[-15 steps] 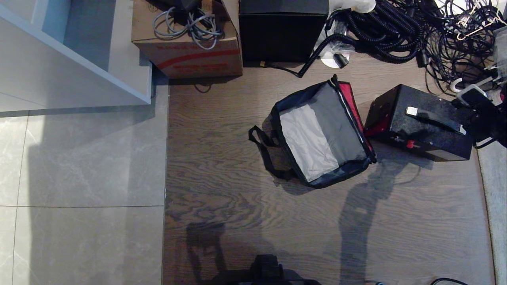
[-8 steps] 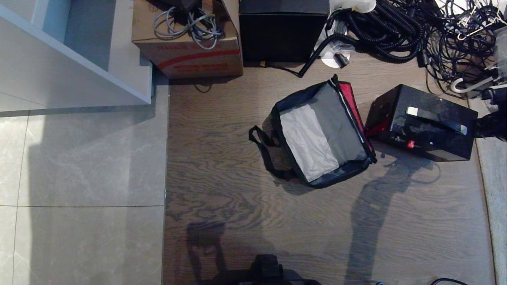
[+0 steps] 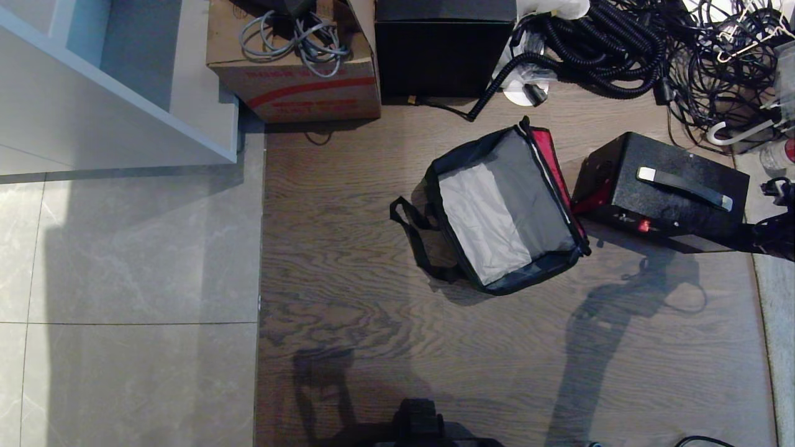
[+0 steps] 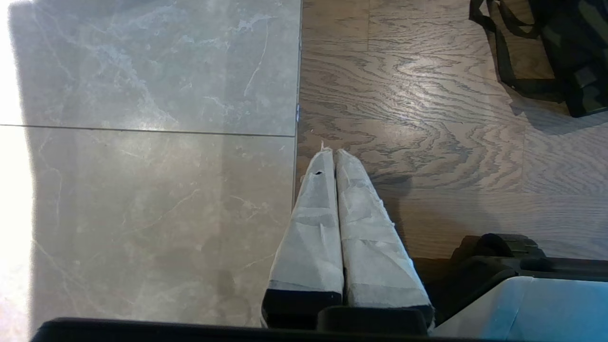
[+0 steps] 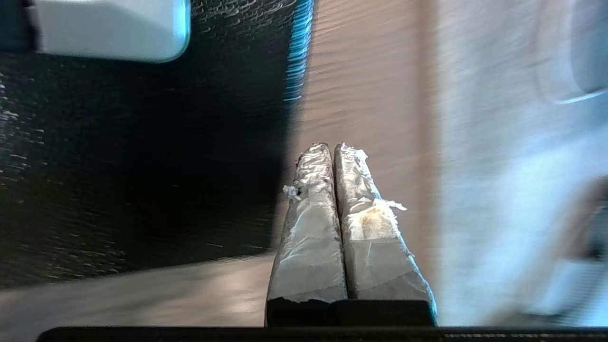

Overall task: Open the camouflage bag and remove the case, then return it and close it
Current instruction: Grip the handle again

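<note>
Our right end effector [image 5: 335, 147] is pinched shut and empty, just right of the case [image 3: 661, 189] (handle [image 3: 683, 188] runs left-right); the open bag [image 3: 503, 211] waits further left.

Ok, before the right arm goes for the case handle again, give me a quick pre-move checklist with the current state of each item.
1. Camouflage bag open, grey lining exposed, nothing inside: ok.
2. Case upright on the wood floor beside the bag, on its red-rimmed side: ok.
3. Case handle on top and unobstructed: ok.
4. Right gripper ready to take the handle: not ok; fingers are pressed together, holding nothing, off the case's side.
5. Left gripper out of the way: ok; shut, over the seam between tile and wood, away from the bag.
6. Cables behind the case clear of it: cannot tell.
</note>
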`<state>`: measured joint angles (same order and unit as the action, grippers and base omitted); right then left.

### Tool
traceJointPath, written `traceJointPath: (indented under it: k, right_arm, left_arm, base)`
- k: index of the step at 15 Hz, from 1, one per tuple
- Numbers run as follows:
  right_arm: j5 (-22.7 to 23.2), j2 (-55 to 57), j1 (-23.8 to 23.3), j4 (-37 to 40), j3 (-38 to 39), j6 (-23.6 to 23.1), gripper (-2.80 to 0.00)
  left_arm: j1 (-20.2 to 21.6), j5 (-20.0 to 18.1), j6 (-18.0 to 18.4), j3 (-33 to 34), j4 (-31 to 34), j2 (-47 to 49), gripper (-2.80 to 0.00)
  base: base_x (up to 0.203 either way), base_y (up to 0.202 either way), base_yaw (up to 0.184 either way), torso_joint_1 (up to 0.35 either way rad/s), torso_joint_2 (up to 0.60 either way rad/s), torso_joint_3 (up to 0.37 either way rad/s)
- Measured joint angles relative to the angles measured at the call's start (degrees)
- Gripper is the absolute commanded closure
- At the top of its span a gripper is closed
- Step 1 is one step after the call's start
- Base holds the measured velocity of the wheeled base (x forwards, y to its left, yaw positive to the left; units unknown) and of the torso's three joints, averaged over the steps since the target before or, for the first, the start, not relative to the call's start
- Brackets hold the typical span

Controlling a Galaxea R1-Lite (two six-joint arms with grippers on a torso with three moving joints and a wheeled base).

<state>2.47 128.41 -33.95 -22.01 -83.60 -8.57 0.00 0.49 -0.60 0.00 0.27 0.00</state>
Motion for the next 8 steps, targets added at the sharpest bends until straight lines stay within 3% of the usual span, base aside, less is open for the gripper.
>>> traceJointPath:
  k: [5,8]
  right_arm:
    - [7.5,2.1,1.4,0.5,0.3,13.7,0.00]
    - [9.6,-0.3,4.6,6.7,2.3,22.8,0.00]
  left_arm:
    - [0.0,0.0,0.0,0.0,0.0,0.0,0.00]
    - [0.0,0.0,0.0,0.0,0.0,0.0,0.00]
  base:
    - [0.000,0.000,0.000,0.000,0.00,0.000]
    - [0.000,0.000,0.000,0.000,0.00,0.000]
